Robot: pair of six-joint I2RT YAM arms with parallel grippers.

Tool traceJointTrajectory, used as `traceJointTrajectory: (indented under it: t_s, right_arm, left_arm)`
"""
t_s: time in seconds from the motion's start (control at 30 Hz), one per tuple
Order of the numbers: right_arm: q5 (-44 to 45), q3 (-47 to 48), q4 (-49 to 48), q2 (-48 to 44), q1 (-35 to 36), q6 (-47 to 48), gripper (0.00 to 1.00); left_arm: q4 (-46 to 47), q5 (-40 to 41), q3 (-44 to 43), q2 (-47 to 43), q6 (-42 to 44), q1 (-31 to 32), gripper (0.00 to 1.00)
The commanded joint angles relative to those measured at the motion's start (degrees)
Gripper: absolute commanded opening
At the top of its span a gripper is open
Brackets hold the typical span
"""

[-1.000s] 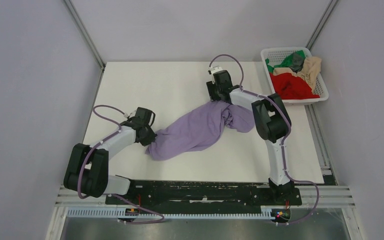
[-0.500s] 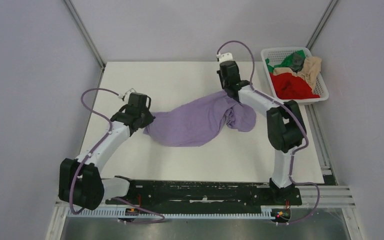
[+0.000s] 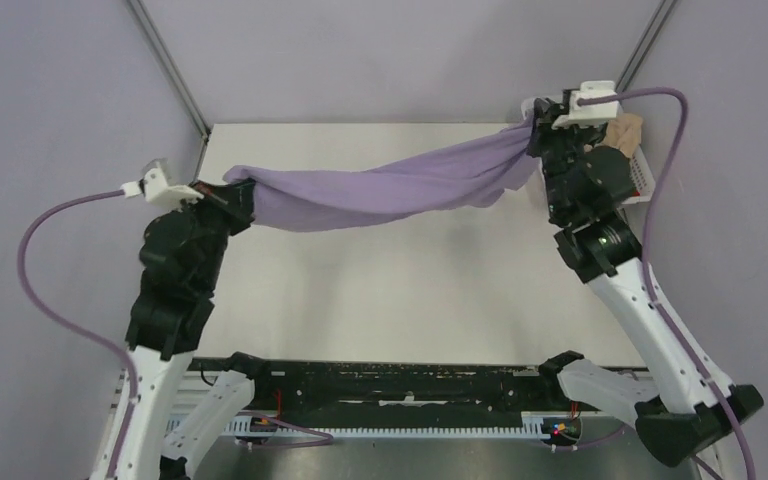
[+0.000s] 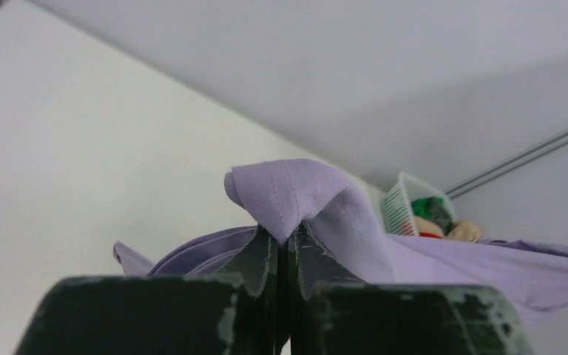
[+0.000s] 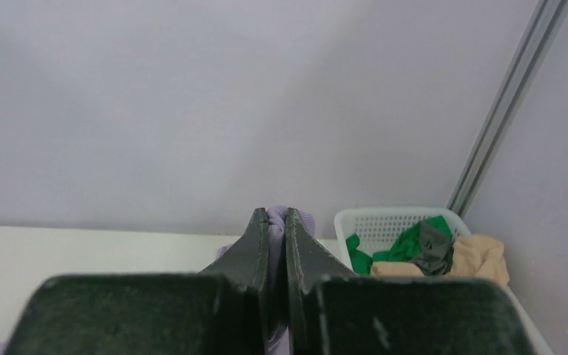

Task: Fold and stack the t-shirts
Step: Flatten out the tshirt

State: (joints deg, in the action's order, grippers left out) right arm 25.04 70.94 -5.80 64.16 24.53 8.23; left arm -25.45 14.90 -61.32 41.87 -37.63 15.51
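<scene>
From above, the lavender t-shirt (image 3: 380, 188) hangs stretched in the air over the white worktop (image 3: 390, 290), running from about 9 o'clock to about 2 o'clock and sagging a little along its lower edge. The left gripper (image 3: 232, 195) is clamped on the shirt's 9 o'clock end and the right gripper (image 3: 540, 135) on its 2 o'clock end, both arms raised well off the worktop. In the left wrist view, the two fingers are pressed together on a fold of lavender cloth that peaks just above their tips, and the rest of the shirt trails off toward 3 o'clock. A white basket (image 4: 393, 207) sits far off at about 2 o'clock. In the right wrist view, the fingers pinch a small tuft of lavender cloth. At 4 o'clock the basket holds a green t-shirt (image 5: 396, 248), a dark grey t-shirt (image 5: 435, 251) and a beige t-shirt (image 5: 477, 259), all crumpled.
</scene>
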Motion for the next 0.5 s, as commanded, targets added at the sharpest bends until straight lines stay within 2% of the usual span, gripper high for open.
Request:
traceJointTrajectory:
  t_s: [0.0, 0.13, 0.23, 0.33, 0.47]
  right_arm:
    - [-5.7, -0.3, -1.6, -9.1, -0.2, 0.8, 0.00]
    - [-9.6, 1.0, 0.8, -15.7, -0.3, 0.2, 0.00]
    - [-11.4, 2.4, 2.2, -17.3, -0.2, 0.6, 0.00]
    - [-10.5, 3.1, 3.3, -16.2, -0.2, 1.2, 0.00]
    - [-4.8, 1.1, 2.3, -12.1, -0.2, 2.2, 0.00]
  left_arm:
    - [4.4, 0.5, -4.6, -8.1, 4.8, 0.0, 0.02]
    - [5.3, -0.8, -5.7, -13.7, 5.7, 0.0, 0.02]
    - [4.8, 0.1, -6.1, -15.2, 6.1, 0.0, 0.02]
    - [2.8, 2.8, -6.2, -14.5, 6.1, 0.0, 0.02]
    - [1.0, 6.1, -2.9, -10.5, 5.4, 0.0, 0.02]
